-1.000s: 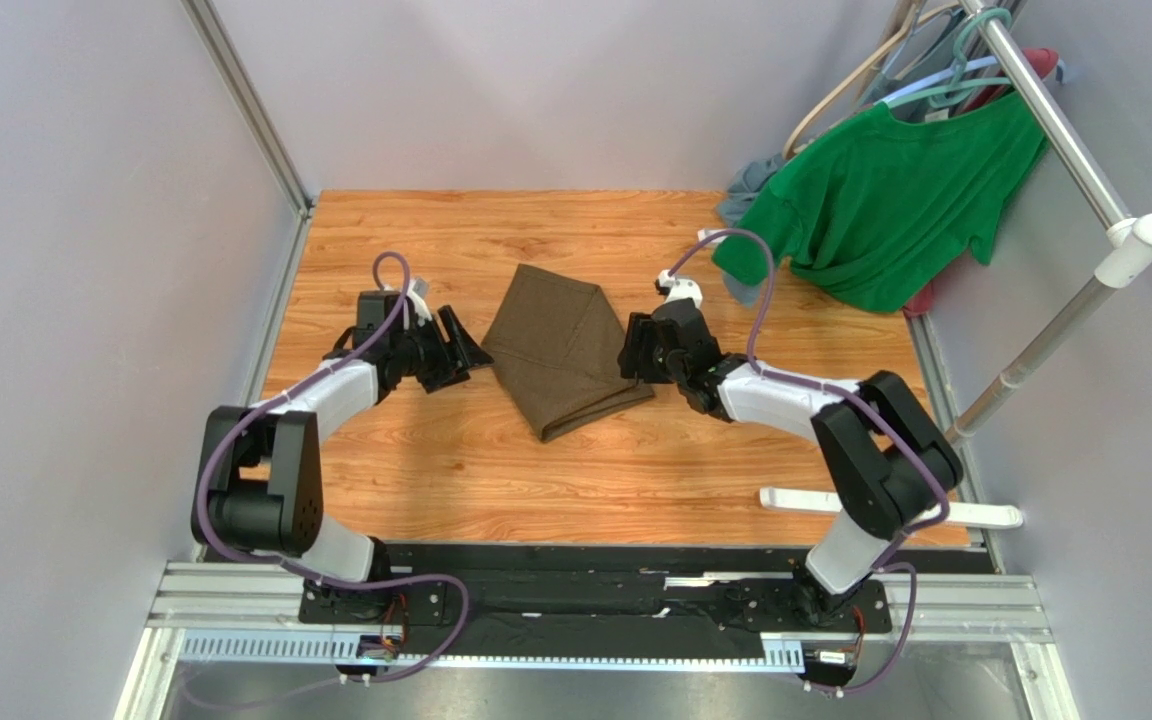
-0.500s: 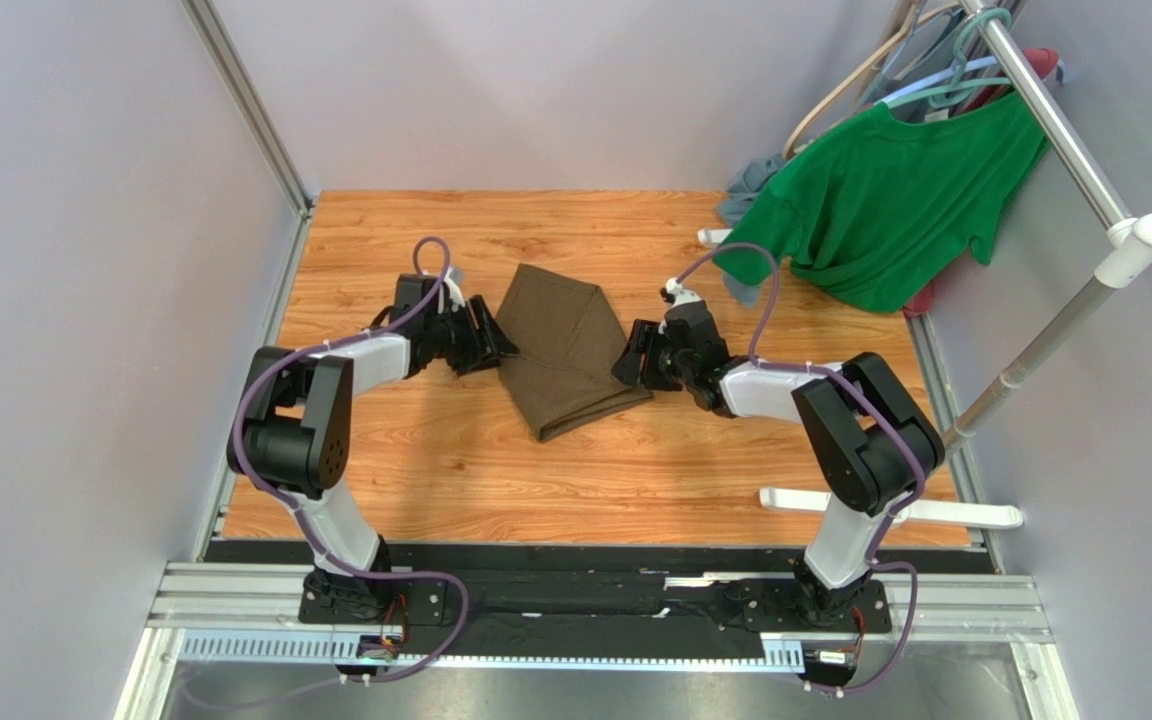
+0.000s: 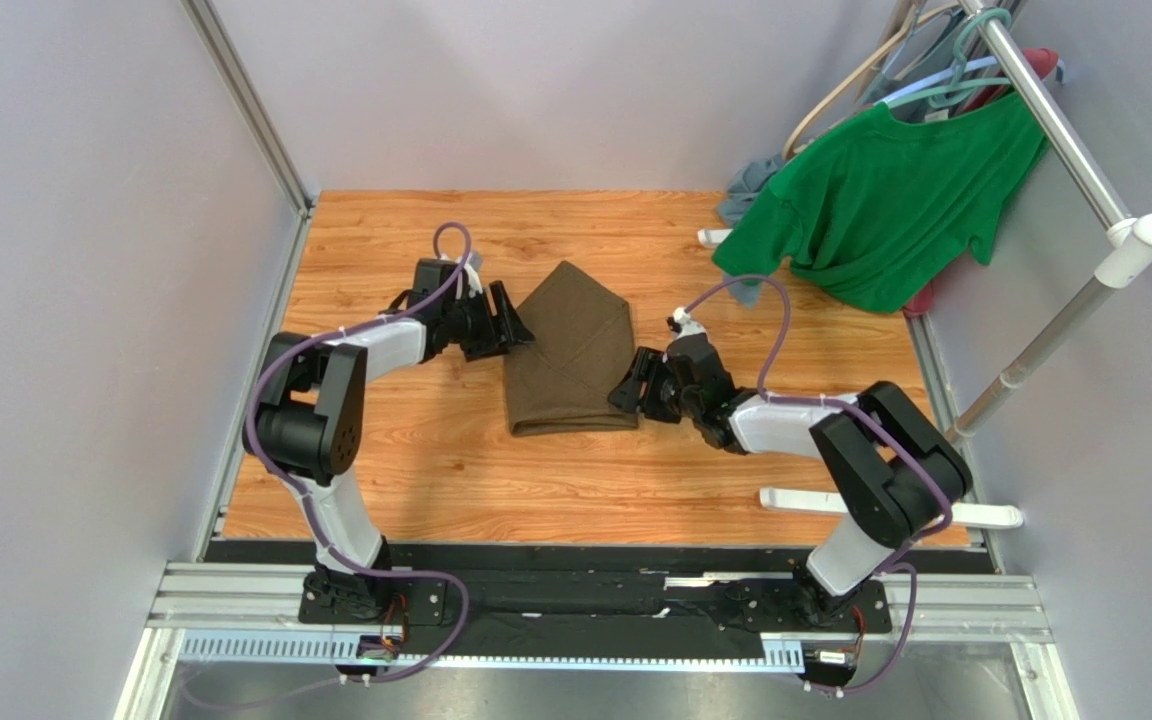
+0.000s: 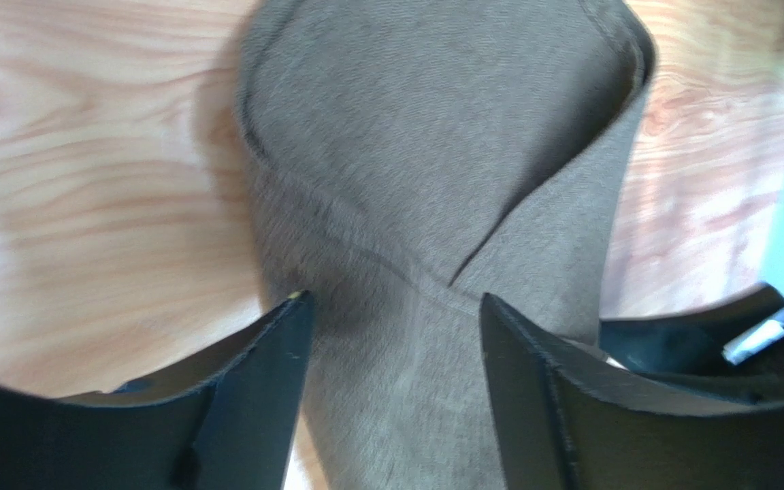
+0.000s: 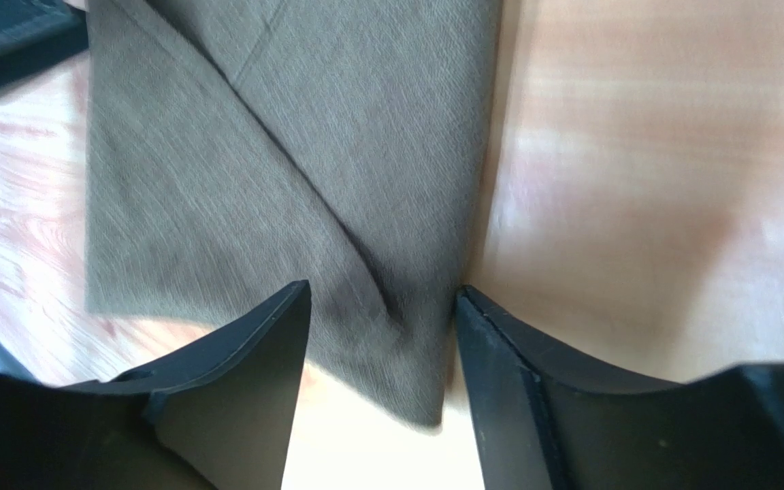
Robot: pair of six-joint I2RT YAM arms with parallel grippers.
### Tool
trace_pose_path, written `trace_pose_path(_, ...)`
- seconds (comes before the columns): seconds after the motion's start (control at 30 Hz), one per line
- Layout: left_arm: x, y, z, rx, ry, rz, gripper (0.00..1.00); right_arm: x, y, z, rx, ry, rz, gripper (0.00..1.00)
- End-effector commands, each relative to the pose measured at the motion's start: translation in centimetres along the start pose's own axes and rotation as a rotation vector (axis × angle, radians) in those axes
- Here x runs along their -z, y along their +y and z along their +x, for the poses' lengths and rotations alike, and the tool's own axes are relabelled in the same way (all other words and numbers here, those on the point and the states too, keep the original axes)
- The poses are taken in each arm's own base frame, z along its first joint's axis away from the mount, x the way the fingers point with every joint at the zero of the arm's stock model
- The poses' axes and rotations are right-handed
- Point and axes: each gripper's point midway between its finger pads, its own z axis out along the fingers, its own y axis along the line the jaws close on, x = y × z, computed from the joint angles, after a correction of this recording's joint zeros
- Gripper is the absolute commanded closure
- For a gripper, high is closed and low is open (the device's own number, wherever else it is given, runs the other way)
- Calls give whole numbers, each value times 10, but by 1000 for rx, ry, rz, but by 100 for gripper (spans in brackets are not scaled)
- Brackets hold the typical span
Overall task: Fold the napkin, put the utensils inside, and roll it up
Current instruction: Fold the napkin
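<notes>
- A white bar (image 3: 898,507) lies on the wood table (image 3: 432,465), close to the right arm's base.
- The right gripper (image 5: 381,296) has its jaws wide apart, with the near right corner of the napkin (image 5: 263,153) between them.
- The napkin lies folded in the middle of the table, with bare wood on every side.
- The left gripper (image 4: 394,301) is spread wide too, with the napkin's left edge between its jaws.
- A green T-shirt (image 3: 890,195) hangs over the far right corner.

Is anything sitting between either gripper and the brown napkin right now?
Nothing visible does. The left gripper and the right gripper each sit at an edge of the napkin, fingers open with the fabric showing between them.
</notes>
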Motion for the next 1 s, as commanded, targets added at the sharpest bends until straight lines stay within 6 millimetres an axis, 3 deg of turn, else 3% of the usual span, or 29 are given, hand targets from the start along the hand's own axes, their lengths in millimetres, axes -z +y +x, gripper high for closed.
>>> trace_pose_path(0.0,40,-7,-27,-108,-122,-97,25,28,-20,-1,24,-23,144,38)
trace_pose_path(0.03,45,-2,-19,-110,-120,-115,24,34,-17,-10,65,-46,147,38)
trace_pose_path(0.07,59,-9,-24,-122,-159,-110,23,41,-20,-15,88,-63,184,37)
trace_pose_path(0.1,65,-7,-22,-122,-175,-124,23,52,-3,-36,112,-121,155,37)
trace_pose_path(0.23,81,-3,3,-106,-180,-110,26,66,13,-52,203,-156,134,37)
trace_pose_path(0.43,72,-10,39,-124,-83,-70,42,43,19,-40,227,-73,90,45)
trace_pose_path(0.67,68,-22,58,-136,-56,-50,54,23,31,-27,188,-15,12,49)
trace_pose_path(0.97,66,-38,66,-143,-64,-18,55,14,38,-17,190,15,4,52)
